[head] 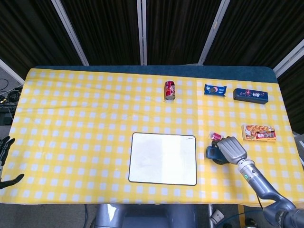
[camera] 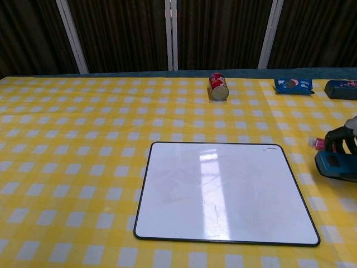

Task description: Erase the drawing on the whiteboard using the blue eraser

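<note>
The blue eraser (head: 213,154) was held under the curled fingers of the right hand (head: 231,149), at the hand's inner side, low over the yellow checked tablecloth (head: 76,123) and off the board. In the chest view the eraser (camera: 336,166) was seen at the frame's right edge with dark fingers (camera: 338,135) closed over its top. Just beyond the hand lay a small pink packet (head: 216,137). The whiteboard (head: 163,158) lay flat, near and to the left of the hand, its white surface looking wiped with only faint marks. Farther right of the hand was an orange snack box (head: 259,132). Well beyond it stood a red can (head: 170,90), a blue biscuit packet (head: 215,90) and a dark box (head: 250,95). The left hand (head: 5,161) was seen at the far left edge, its fingers apart and holding nothing.
</note>
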Action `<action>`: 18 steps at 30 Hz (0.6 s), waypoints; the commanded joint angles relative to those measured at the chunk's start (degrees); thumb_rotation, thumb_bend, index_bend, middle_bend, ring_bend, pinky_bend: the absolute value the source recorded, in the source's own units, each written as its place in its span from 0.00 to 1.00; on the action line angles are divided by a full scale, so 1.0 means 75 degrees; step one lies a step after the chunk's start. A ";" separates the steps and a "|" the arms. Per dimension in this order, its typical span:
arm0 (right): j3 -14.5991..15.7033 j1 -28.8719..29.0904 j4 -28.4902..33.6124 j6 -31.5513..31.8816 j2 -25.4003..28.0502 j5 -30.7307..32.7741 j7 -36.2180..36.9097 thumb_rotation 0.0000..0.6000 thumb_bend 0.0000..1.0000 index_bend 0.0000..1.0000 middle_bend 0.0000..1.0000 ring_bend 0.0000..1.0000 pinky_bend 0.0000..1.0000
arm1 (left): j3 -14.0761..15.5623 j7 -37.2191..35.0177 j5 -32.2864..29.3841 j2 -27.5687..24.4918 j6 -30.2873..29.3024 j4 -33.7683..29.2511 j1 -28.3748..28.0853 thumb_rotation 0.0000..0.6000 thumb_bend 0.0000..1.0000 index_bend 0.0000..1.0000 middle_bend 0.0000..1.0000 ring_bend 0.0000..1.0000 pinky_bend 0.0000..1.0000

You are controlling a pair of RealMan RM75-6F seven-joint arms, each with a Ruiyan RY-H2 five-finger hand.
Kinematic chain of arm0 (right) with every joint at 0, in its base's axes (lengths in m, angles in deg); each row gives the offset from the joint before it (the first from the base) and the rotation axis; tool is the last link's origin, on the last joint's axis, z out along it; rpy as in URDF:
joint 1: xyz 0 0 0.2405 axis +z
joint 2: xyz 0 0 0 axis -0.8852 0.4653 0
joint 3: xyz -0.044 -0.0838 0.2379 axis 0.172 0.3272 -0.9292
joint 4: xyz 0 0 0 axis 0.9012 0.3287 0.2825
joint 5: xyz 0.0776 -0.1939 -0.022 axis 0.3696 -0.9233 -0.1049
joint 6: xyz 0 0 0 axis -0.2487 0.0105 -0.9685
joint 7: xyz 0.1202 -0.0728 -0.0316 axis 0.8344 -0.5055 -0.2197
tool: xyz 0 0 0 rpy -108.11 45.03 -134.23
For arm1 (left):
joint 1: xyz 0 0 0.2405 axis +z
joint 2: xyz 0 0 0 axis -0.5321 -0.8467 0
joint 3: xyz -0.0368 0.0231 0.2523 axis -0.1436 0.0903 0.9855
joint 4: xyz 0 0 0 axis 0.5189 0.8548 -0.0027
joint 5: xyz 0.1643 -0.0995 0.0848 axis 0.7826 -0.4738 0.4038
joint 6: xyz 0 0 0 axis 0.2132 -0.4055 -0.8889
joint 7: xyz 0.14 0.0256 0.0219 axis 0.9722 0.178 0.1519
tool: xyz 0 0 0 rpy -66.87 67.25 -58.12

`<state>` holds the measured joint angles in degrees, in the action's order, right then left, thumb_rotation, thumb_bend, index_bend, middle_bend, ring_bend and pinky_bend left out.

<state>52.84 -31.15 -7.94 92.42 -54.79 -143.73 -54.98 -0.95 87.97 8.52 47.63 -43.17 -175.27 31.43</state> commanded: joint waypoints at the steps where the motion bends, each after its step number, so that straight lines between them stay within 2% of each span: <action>1: 0.0012 -0.0090 0.0088 0.0013 -0.0044 -0.0052 0.0348 1.00 0.13 0.26 0.33 0.35 0.35 | -0.0011 -0.0030 -0.0004 -0.0014 -0.0026 -0.0007 0.0010 1.00 0.00 0.00 0.00 0.00 0.00; 2: -0.0027 -0.0125 0.0189 0.0132 -0.0027 -0.0089 0.0434 1.00 0.06 0.18 0.23 0.28 0.29 | -0.0014 -0.0055 -0.0004 -0.0024 -0.0032 -0.0006 0.0012 1.00 0.00 0.00 0.00 0.00 0.00; 4: -0.0054 -0.0168 0.0321 0.0275 0.0024 -0.0153 0.0481 1.00 0.01 0.09 0.12 0.19 0.21 | -0.0016 -0.0077 -0.0002 -0.0033 -0.0033 -0.0002 0.0011 1.00 0.00 0.00 0.00 0.00 0.00; 7: -0.0122 -0.0288 0.0717 0.0723 0.0219 -0.0345 0.0490 1.00 0.00 0.07 0.07 0.15 0.14 | -0.0010 -0.0116 0.0021 -0.0051 -0.0035 0.0002 0.0011 1.00 0.00 0.00 0.00 0.00 0.00; 12: -0.0103 -0.0708 0.1519 0.1743 0.0789 -0.0753 0.0336 1.00 0.00 0.07 0.04 0.11 0.07 | 0.0022 -0.0294 0.0142 -0.0128 -0.0159 -0.0009 0.0070 1.00 0.00 0.00 0.00 0.00 0.00; 15: -0.0058 -0.0940 0.1720 0.2197 0.0998 -0.0932 0.0304 1.00 0.00 0.07 0.02 0.05 0.01 | 0.0041 -0.0378 0.0220 -0.0157 -0.0227 -0.0002 0.0099 1.00 0.00 0.00 0.00 0.00 0.00; 18: -0.0043 -0.1435 0.1747 0.3163 0.1192 -0.1181 0.0158 1.00 0.00 0.04 0.00 0.00 0.00 | 0.0061 -0.0498 0.0333 -0.0179 -0.0345 0.0055 0.0146 1.00 0.00 0.00 0.00 0.00 0.00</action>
<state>52.32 -38.74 4.23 111.12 -47.63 -150.65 -52.75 -0.56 84.44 10.86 46.35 -45.60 -175.02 32.41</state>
